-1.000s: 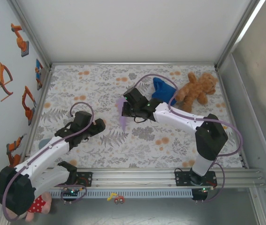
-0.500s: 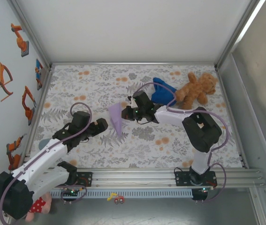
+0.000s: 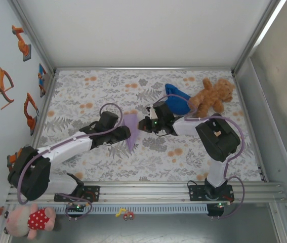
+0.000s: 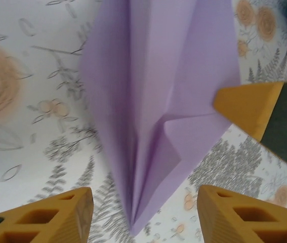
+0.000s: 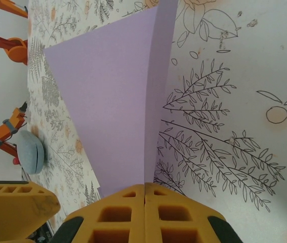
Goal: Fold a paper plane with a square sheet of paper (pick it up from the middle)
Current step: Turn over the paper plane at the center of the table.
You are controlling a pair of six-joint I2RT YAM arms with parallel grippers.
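Now | right gripper (image 5: 145, 195) pinched tight on paper plane (image 3: 130, 129) at its right edge | left gripper (image 4: 143, 212) jaws partway apart, straddling the plane's pointed near end, no grip | plane mid table (image 3: 82, 96), left of blue cloth (image 3: 176, 96) and teddy bear (image 3: 211, 96)

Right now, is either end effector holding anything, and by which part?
The right end effector is shut on the paper plane, pinching one side edge. The left end effector straddles its pointed tip, jaws apart, not gripping.
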